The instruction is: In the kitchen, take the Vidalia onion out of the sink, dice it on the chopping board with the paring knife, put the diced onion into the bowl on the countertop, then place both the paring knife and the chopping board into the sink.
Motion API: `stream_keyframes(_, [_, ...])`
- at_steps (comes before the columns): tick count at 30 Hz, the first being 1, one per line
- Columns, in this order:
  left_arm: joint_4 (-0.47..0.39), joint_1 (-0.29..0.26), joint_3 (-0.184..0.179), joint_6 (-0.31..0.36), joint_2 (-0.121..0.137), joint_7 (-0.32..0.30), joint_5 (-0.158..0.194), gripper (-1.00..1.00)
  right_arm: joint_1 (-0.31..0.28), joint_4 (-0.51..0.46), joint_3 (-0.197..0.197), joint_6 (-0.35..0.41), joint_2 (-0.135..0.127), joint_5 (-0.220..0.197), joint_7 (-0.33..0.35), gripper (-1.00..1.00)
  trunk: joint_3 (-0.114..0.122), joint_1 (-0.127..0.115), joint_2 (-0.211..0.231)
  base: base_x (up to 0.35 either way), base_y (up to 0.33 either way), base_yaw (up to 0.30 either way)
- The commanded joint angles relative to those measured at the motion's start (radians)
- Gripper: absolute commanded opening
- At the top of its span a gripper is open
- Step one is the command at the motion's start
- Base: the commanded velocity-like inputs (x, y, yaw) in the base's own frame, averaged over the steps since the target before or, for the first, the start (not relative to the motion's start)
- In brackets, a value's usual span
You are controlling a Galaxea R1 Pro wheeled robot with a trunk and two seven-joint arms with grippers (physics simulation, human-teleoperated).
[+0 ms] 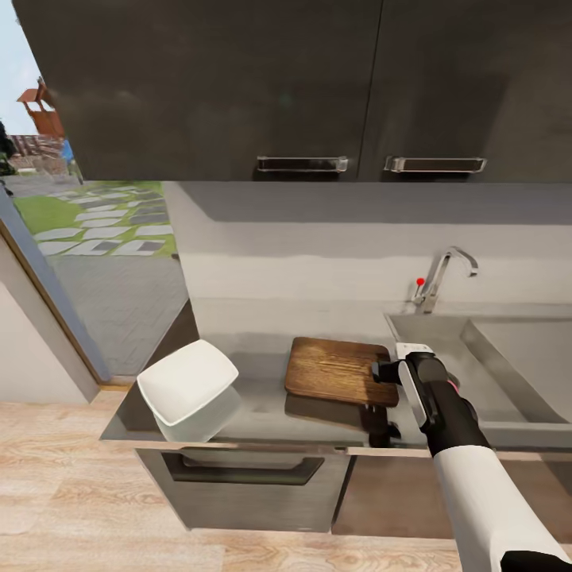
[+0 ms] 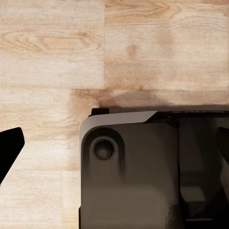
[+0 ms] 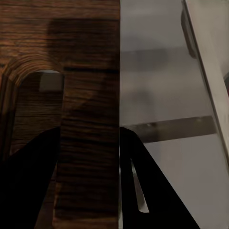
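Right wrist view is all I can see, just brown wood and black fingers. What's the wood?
Observer: It's the chopping board. The right gripper holds its end nearest the sink.
Operator: Where's the bowl?
Observer: The bowl sits on the countertop past the board's other end, apart from it.
Operator: And my other arm?
Observer: Its wrist camera looks down at the wooden floor.
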Motion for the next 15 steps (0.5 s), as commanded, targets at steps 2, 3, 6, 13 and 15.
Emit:
stream_keyframes(2, [-0.001,0.000,0.000,-0.002,0.001,0.000,-0.001,1.00,-0.001,-0.001,0.001,0.005,0.000,-0.005,-0.005,-1.00,-0.001,0.001,-0.001,0.181,0.000,0.000])
stream_keyframes(3, [-0.001,0.000,0.000,-0.002,0.000,0.000,-0.001,1.00,-0.001,-0.001,0.001,0.005,0.000,-0.005,-0.005,-1.00,-0.001,0.001,-0.001,0.217,0.000,0.000])
stream_keyframes(6, [-0.001,0.000,0.000,-0.002,0.001,0.000,-0.001,1.00,-0.001,-0.001,0.002,0.006,0.000,-0.005,-0.005,-1.00,-0.001,0.001,-0.001,0.251,0.000,0.000])
stream_keyframes(13, [-0.001,0.000,0.000,-0.002,0.001,0.000,-0.001,1.00,-0.001,0.000,0.031,0.026,0.000,-0.005,-0.004,-1.00,-0.001,0.001,-0.001,0.143,0.000,0.000])
stream_keyframes(15, [-0.001,0.000,0.000,-0.002,0.001,0.000,-0.001,1.00,-0.001,0.000,0.054,0.028,0.000,-0.005,-0.004,-1.00,-0.001,0.001,-0.001,0.022,0.000,0.000])
